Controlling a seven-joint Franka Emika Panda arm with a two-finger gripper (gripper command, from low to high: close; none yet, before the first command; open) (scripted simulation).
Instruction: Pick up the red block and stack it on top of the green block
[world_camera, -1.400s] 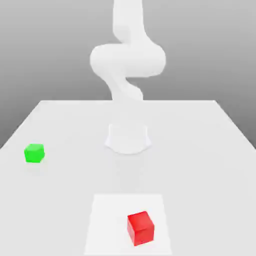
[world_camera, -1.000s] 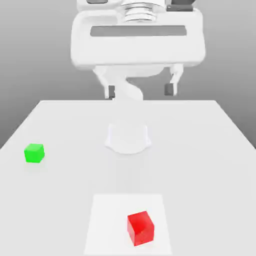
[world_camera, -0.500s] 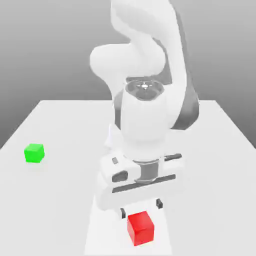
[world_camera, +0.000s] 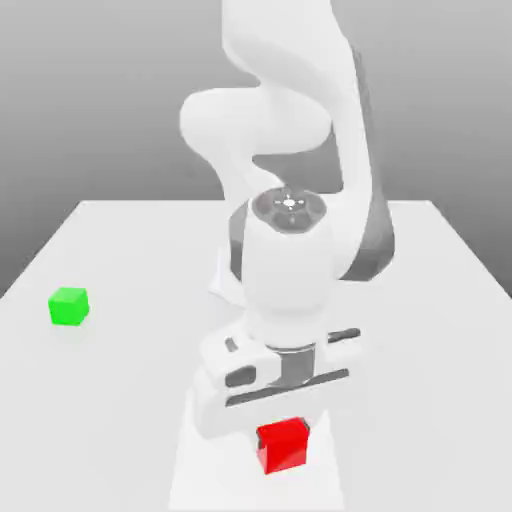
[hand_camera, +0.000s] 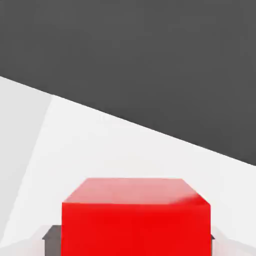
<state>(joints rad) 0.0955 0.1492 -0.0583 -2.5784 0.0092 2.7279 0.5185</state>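
Note:
The red block (world_camera: 283, 449) is held just above the table near the front edge, with my gripper (world_camera: 282, 434) lowered straight over it. In the hand view the red block (hand_camera: 135, 222) sits between my fingers, a dark pad (hand_camera: 51, 234) pressed against its side. The gripper is shut on the block, which is already a little off the surface. The green block (world_camera: 68, 305) lies alone at the exterior view's left, far from the hand, with nothing on top of it.
A lighter square patch (world_camera: 205, 470) marks the white table (world_camera: 440, 330) under the red block. My arm's base (world_camera: 222, 278) stands at the middle of the table, and the arm arches forward over it.
The hand has come down from high above the table onto the red block. Its fingers, open half a second ago, have closed on the block, which turned slightly square to them.

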